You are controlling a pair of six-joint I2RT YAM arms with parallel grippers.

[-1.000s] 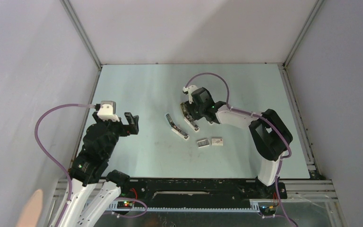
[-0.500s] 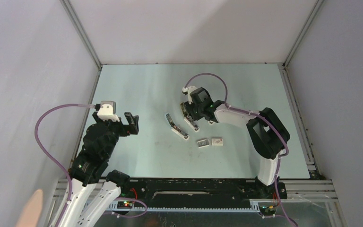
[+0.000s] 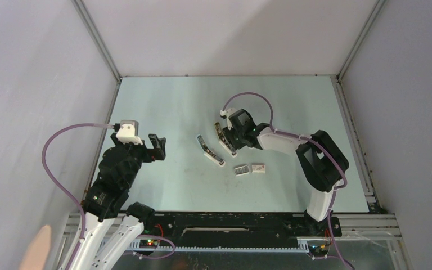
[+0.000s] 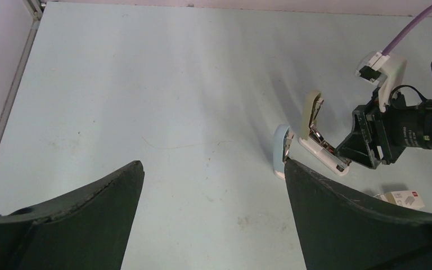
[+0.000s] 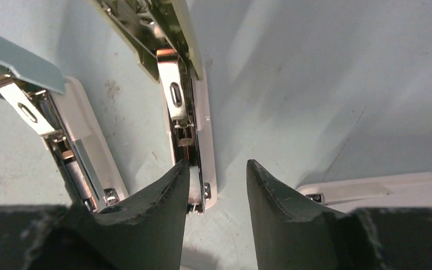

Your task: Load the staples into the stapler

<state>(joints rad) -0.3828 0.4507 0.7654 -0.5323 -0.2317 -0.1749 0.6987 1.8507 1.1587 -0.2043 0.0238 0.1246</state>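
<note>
Two staplers lie opened on the table: a cream one (image 3: 224,138) and a light blue one (image 3: 209,151). The staples (image 3: 241,169), a small grey striped block, lie near them, next to a white small box (image 3: 259,168). My right gripper (image 3: 232,136) is low over the cream stapler. In the right wrist view it (image 5: 216,180) is open, and the near end of the cream stapler (image 5: 194,129) lies between its fingers, against the left finger (image 5: 157,197). My left gripper (image 3: 156,147) is open and empty, well left of the staplers, and also shows in the left wrist view (image 4: 212,163).
The left wrist view shows the blue stapler (image 4: 280,152), the cream stapler (image 4: 314,132), the right gripper (image 4: 371,140) and the white box (image 4: 402,198). The blue stapler (image 5: 62,129) lies close on the right gripper's left. Enclosure walls stand round the table.
My right gripper has slid a little toward the near end of the cream stapler, uncovering its raised cream lid. The left arm has not moved.
</note>
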